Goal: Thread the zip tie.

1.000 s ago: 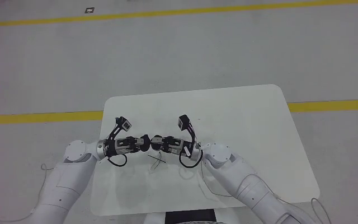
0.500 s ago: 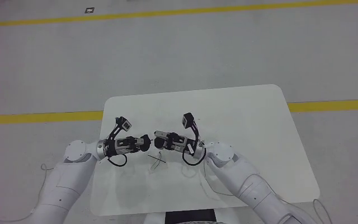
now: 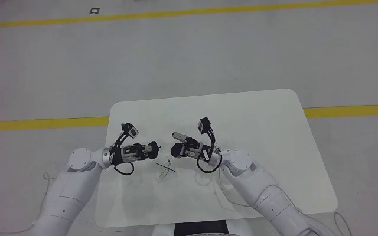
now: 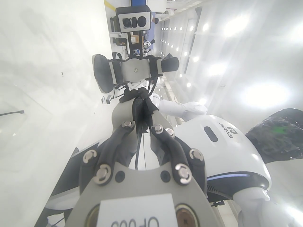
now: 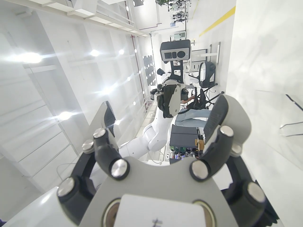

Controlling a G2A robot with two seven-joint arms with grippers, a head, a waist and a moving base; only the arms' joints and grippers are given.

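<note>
Black tie (image 3: 165, 169) held; left gripper (image 4: 141, 105) on it pressed together, right gripper (image 5: 164, 109) spread, empty. I judge threading undone.

Recorded in a large robotics lab: marked by yellow floor lines (image 3: 177, 12), a white table (image 3: 266, 118), ceiling lights (image 4: 196, 58), and racked equipment (image 5: 182, 147).

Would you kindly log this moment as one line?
left gripper: shut | right gripper: open, apart from left | zip tie: held in left gripper
</note>
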